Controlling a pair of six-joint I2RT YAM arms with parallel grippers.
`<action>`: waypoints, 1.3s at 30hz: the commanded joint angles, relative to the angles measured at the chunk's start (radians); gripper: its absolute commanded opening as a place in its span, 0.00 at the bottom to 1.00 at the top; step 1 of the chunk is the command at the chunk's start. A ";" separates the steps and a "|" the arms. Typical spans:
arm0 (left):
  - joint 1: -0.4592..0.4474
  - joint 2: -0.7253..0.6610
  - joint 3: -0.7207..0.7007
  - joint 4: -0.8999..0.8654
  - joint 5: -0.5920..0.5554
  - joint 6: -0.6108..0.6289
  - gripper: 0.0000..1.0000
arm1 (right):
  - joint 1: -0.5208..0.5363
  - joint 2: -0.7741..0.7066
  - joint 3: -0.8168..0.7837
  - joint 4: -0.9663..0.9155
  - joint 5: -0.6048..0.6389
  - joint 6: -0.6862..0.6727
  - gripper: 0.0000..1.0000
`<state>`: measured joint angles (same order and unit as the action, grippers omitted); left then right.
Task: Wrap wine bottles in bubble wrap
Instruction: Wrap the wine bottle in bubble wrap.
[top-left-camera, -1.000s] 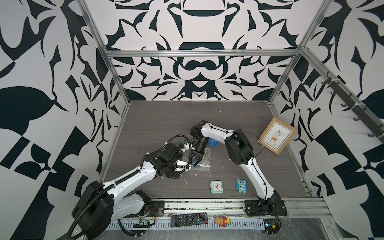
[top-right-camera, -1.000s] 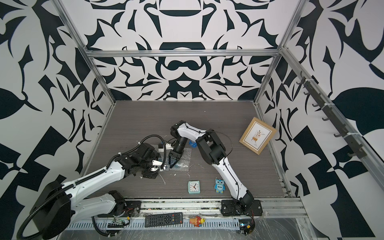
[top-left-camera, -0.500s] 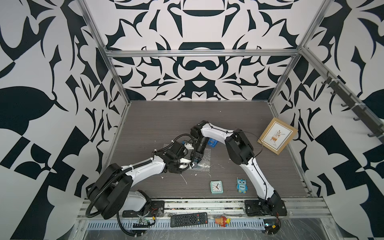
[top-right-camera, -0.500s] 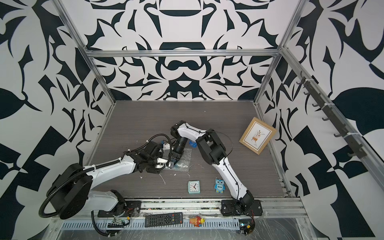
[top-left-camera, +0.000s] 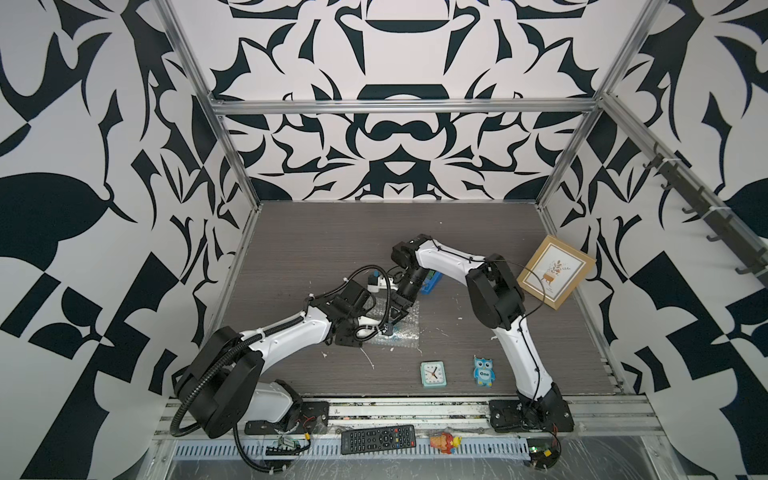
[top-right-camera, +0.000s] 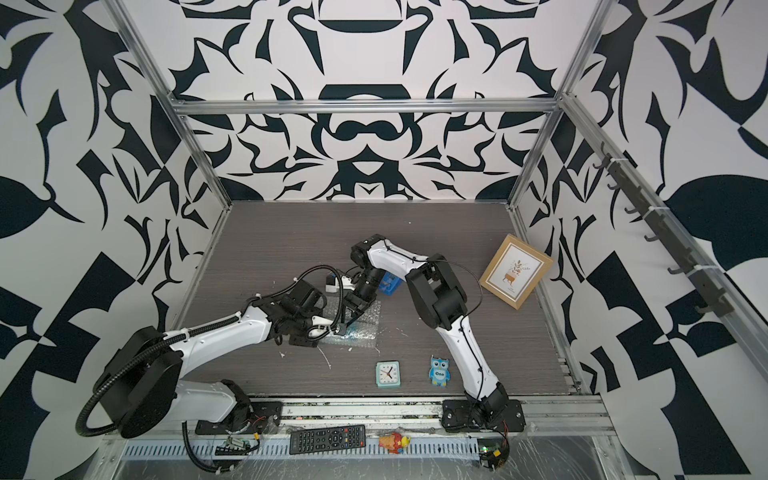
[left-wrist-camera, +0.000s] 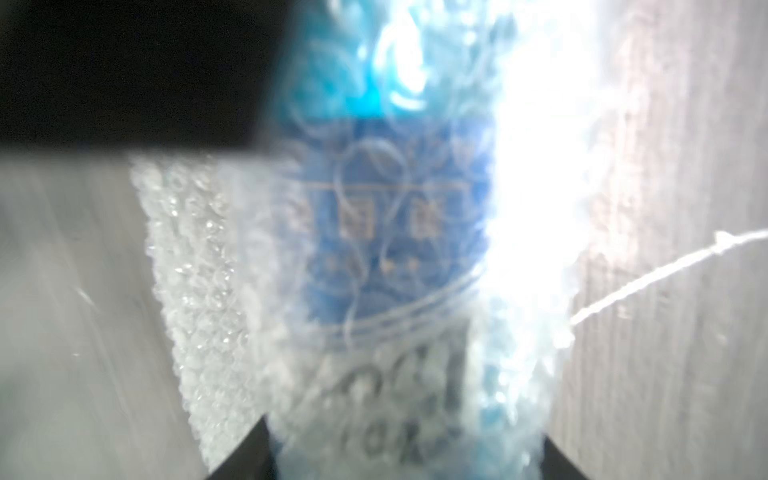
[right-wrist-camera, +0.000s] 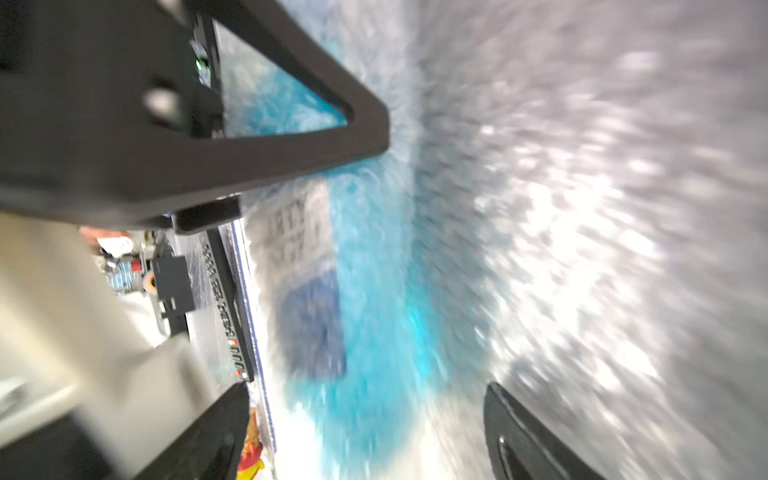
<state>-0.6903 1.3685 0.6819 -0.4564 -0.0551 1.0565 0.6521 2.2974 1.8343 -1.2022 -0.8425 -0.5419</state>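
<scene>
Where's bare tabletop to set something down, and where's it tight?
Free: back strip of the table between back wall and arms; patch between picture frame, right arm and front edge. Crowded: centre around the bubble wrap; clock and owl figure sit in front.

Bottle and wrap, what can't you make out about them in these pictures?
- Bottle label text: left wrist view, blurred behind the wrap; glare whites out one side.
- Bottle's full shape: in both top views, mostly hidden under the left gripper and right gripper.
- Left gripper's hold: left wrist view, fingertips cut off by the picture's edge.
- How far the wrap goes round: right wrist view, smeared by blur.
</scene>
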 joint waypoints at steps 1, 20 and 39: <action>0.013 0.016 0.035 -0.144 0.079 -0.012 0.41 | -0.035 -0.116 -0.041 0.079 -0.043 0.083 0.90; 0.115 0.265 0.338 -0.562 0.337 -0.140 0.39 | 0.104 -0.944 -0.946 0.960 0.873 0.199 0.99; 0.141 0.434 0.443 -0.680 0.430 -0.196 0.41 | 0.515 -0.723 -0.948 1.201 1.046 -0.196 0.97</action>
<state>-0.5419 1.7908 1.1065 -1.0485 0.3107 0.8448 1.1736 1.5459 0.8227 -0.0605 0.1703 -0.7048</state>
